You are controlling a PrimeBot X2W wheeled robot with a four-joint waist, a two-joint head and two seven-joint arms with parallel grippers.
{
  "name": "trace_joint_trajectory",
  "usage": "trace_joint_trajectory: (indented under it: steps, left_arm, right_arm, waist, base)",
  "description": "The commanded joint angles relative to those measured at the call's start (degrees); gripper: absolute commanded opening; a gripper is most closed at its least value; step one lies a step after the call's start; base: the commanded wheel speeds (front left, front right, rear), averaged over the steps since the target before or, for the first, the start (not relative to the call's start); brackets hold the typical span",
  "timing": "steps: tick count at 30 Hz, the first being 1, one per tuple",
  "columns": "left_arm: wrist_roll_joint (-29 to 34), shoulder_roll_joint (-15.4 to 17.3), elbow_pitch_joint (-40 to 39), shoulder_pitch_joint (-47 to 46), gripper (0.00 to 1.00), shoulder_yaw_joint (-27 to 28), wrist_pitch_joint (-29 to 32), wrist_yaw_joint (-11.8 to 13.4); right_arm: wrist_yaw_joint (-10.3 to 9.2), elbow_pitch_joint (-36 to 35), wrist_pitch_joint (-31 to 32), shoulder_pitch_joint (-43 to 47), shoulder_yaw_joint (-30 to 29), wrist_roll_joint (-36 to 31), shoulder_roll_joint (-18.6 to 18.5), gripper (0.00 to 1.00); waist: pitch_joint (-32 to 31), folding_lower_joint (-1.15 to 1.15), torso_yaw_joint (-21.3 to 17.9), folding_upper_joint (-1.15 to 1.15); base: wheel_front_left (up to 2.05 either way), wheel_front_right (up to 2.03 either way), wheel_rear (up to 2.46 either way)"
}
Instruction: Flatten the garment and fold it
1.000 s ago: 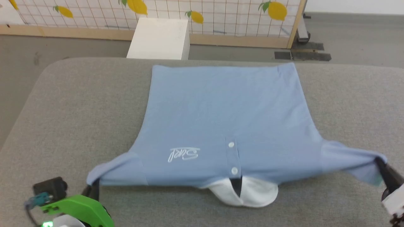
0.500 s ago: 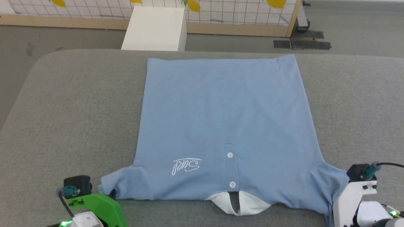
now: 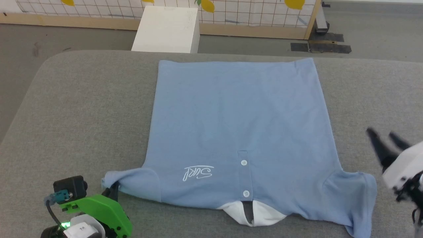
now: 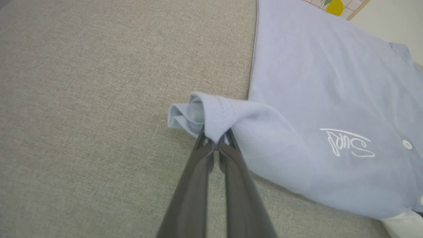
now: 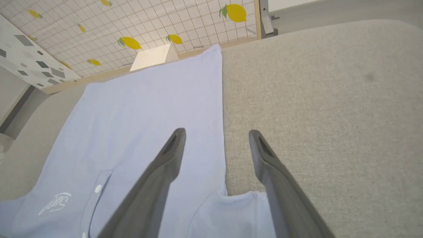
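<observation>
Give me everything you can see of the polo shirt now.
The garment is a light blue knit polo lying front up and mostly flat on the grey surface, hem away from the robot, white collar nearest it. Two white buttons and a white cursive logo show. The left gripper is shut on one bunched sleeve tip; the other sleeve lies loose, the open right gripper nearby, not touching.

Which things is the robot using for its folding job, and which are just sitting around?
For the job: light blue polo shirt, left pincer shut on its sleeve, right pincer open.
Just lying about: white box, lemon-print panel, both beyond the grey padded table.
</observation>
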Motion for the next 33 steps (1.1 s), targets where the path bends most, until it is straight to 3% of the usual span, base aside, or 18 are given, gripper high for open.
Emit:
trace_joint_trajectory:
  steps: [1,5,8,12,22,33]
  left_arm:
    - [0.33,0.13,-0.84,0.2,0.0,0.14,-0.2,0.49]
    - [0.51,-0.01,-3.73,-0.21,0.0,0.01,-0.16,1.0]
    - [0.65,-0.2,-5.8,-0.6,0.0,-0.45,-0.28,1.0]
    - [0.52,-0.87,-8.16,-1.12,0.0,-1.35,-0.43,0.82]
    - [-0.68,-2.77,-11.43,-3.36,0.0,-2.71,-2.82,-0.62]
    - [-1.35,-4.65,-14.12,-4.11,0.0,-3.46,-5.45,-0.91]
  right_arm:
    - [-0.08,-0.58,-1.44,-2.73,-0.8,0.35,0.44,1.0]
    - [-0.08,1.04,-1.95,-9.99,-0.48,-1.39,-0.31,1.0]
    - [-0.08,4.58,-1.75,-15.87,1.5,-5.48,-2.87,1.0]
    - [-0.08,11.49,-1.97,-25.49,3.7,-10.87,-6.01,1.0]
    - [-0.08,29.27,2.26,-47.85,1.61,-24.51,-8.19,1.0]
    - [-0.08,36.42,10.47,-55.75,7.19,-30.15,-11.29,1.0]
  waist:
    - [0.39,0.0,0.03,0.0]
    - [2.83,0.0,0.27,0.0]
    - [5.76,0.0,0.88,0.0]
    - [11.08,0.0,2.73,0.0]
    - [25.52,0.0,8.41,0.0]
    - [31.39,0.0,11.28,0.0]
  base:
    - [0.0,0.0,0.0]
    - [0.0,0.0,0.0]
    - [0.0,0.0,0.0]
    - [0.0,0.0,0.0]
    - [0.0,0.0,0.0]
    - [0.0,0.0,0.0]
